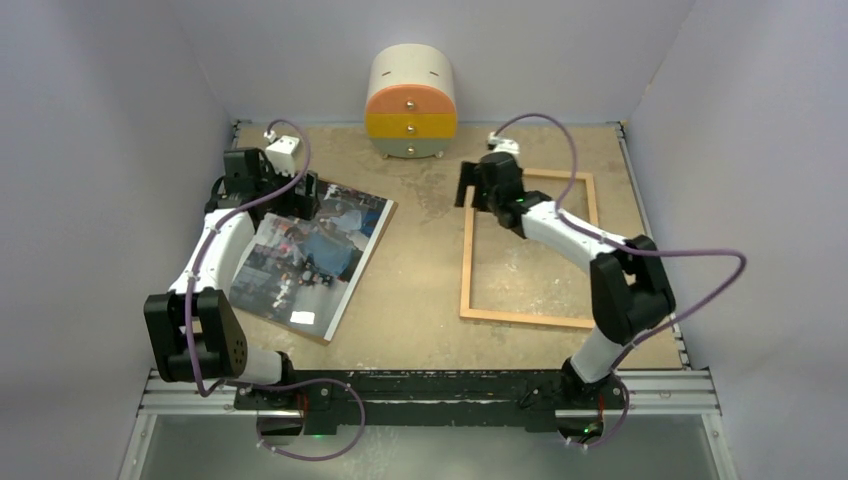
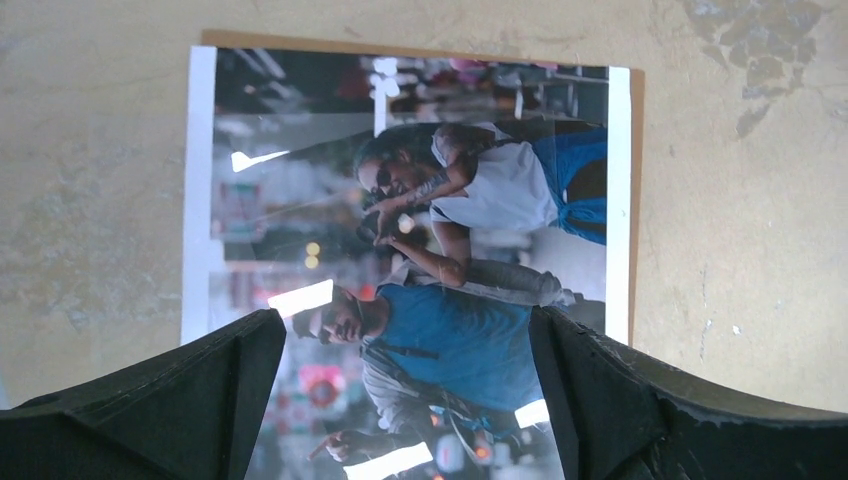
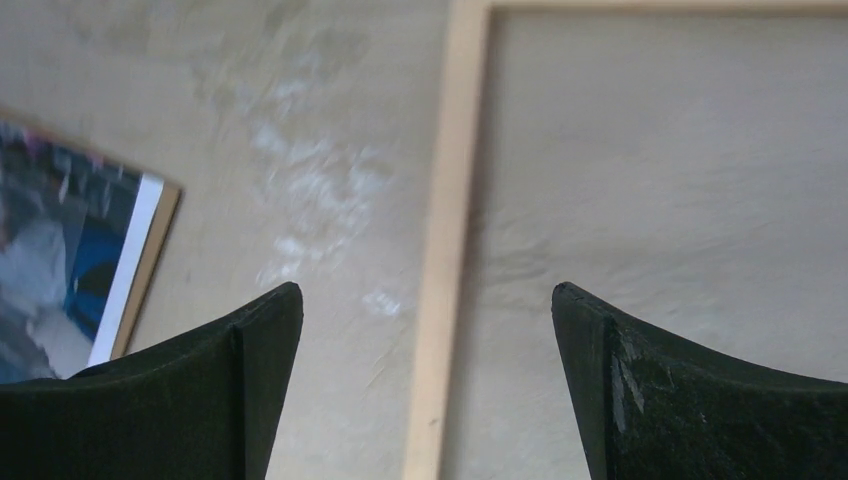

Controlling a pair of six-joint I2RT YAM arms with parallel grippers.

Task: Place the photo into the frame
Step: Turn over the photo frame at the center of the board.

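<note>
The large glossy rectangular photo (image 1: 310, 255) is laid flat, well left of the thin light-wood frame (image 1: 467, 262), and the left gripper (image 2: 405, 330) and right gripper (image 3: 425, 300) are held wide open, empty, one above each, presumably for pickup.

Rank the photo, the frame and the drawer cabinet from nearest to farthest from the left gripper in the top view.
1. photo, directly under the left gripper.
2. drawer cabinet, back centre.
3. frame, right side.
</note>
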